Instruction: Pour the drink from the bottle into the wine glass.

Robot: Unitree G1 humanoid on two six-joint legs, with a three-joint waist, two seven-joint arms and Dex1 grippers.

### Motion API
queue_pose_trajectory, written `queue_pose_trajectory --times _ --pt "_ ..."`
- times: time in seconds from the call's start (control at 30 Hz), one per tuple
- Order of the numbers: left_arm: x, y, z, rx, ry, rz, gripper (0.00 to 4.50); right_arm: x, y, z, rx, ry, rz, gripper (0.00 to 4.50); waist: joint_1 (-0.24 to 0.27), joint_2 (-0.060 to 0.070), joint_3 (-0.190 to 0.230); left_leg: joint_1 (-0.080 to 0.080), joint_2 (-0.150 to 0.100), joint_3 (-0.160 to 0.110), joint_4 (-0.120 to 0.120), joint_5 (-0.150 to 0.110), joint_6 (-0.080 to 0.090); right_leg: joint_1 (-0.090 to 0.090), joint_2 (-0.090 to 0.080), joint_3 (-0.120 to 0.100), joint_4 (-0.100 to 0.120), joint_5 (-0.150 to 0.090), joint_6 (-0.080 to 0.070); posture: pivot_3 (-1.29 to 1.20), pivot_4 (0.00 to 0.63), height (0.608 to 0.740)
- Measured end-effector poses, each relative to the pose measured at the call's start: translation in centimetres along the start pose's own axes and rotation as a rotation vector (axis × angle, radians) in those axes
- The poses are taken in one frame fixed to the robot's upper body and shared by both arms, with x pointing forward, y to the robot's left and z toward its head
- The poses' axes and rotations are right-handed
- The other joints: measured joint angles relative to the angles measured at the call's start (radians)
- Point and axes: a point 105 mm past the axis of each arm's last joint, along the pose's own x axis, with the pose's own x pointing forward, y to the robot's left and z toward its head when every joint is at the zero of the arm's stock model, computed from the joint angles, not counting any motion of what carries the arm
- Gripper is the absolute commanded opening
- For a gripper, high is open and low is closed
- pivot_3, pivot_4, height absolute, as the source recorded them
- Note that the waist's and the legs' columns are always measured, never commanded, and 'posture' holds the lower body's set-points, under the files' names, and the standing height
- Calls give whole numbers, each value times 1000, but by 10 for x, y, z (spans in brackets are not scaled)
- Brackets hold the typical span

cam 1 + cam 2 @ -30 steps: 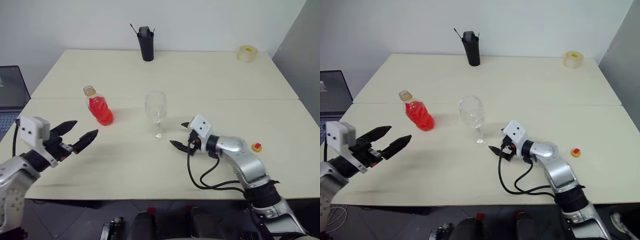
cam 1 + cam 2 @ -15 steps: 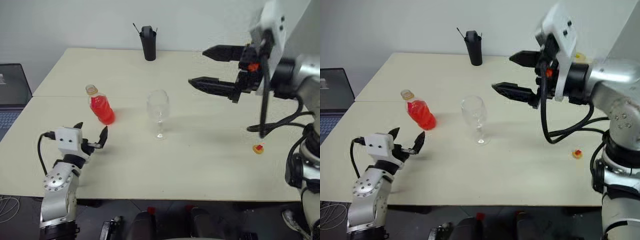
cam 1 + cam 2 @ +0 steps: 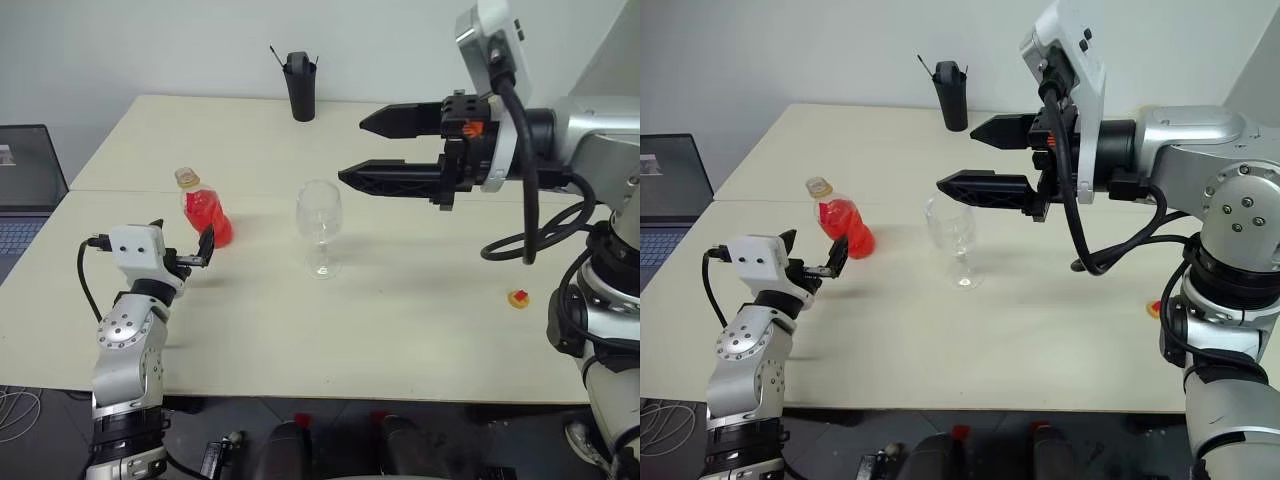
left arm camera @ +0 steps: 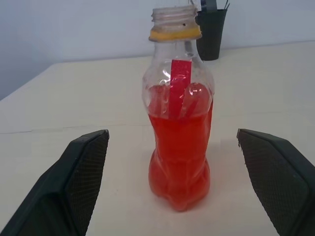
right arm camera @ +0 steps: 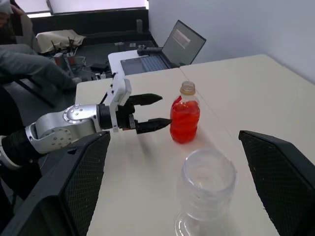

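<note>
bottle (image 3: 843, 222): upright on the bench (image 3: 1040, 330), red drink inside
left hand (image 3: 812, 262): spread, just short of it
right hand (image 3: 975, 158): spread, above the glass (image 3: 951, 233)

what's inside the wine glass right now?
Nothing visible: the wine glass looks clear and empty, table showing through its bowl. The red drink is all in the uncapped bottle, roughly two-thirds up. Nothing covers either.

Table (image 3: 400, 330): I see a pale cream top with a seam running across it.
Black cup (image 3: 300, 88): upright at the far edge, thin sticks in it.
Laptop (image 3: 28, 190): open, off the table's left side.
Red-and-yellow cap (image 3: 518, 298): lying alone on the right.
</note>
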Motion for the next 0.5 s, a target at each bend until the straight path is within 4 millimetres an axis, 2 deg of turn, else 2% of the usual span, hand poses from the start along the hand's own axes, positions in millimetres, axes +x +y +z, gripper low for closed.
queue_pose_trajectory --times 0.13,0.5 --pt "8 -6 -1 -4 7 -19 4500 2 3 -2 -10 8 8 4471 -2 0 0 0 0 0 0 0 0 0 0 0 0 0 0 0 150 740" --pt "19 -2 -15 8 67 -11 4500 4 7 -5 -19 6 0 4471 0 0 0 0 0 0 0 0 0 0 0 0 0 0 0 0 150 740"
